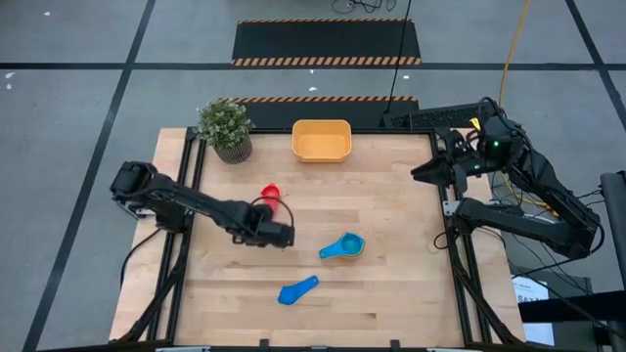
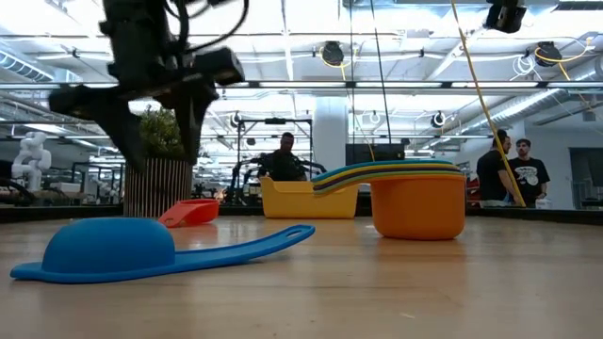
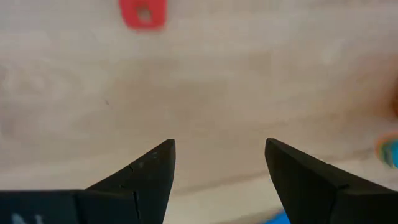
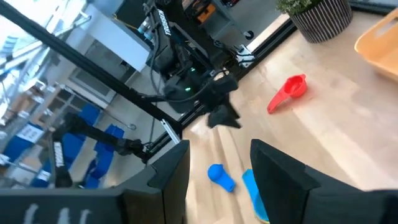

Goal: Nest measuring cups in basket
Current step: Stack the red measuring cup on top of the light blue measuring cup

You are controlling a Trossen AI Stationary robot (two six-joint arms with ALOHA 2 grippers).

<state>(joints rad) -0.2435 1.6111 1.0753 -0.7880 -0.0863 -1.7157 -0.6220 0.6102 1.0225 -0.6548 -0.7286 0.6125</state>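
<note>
1. Left pincer (image 1: 285, 235) is hanging over the middle of the worktop (image 1: 391, 293) with its jaws apart and nothing in them; the left wrist view shows bare wood between the fingers (image 3: 149, 171).
2. Right pincer (image 1: 421, 172) is parked up at the right edge of the worktop, jaws apart too, holding nothing.
3. Where the stuff is: the red cup (image 1: 270, 193) sits just behind the left pincer, toward the plant (image 1: 226, 129). A stack of nested cups (image 1: 343, 247), light blue on top, orange at the bottom in the low view, sits just to the pincer's right. A dark blue cup (image 1: 297, 290) lies nearer the front edge. The basket (image 1: 322, 141) is at the back centre and looks empty.
4. My guess is the red cup is next. I'd line the jaws across the flat handle, come straight down, and close on the handle rather than the bowl so it doesn't squirt out.
5. Orientation: in the right wrist view the red cup's long axis runs diagonally, with the handle toward the left arm's side. The dark blue one lies bowl-down, its handle angled toward the stack. The stack's handles point toward the left pincer.
6. Then drop it upright into the stack, handles lined up, before anything goes to the basket.
</note>
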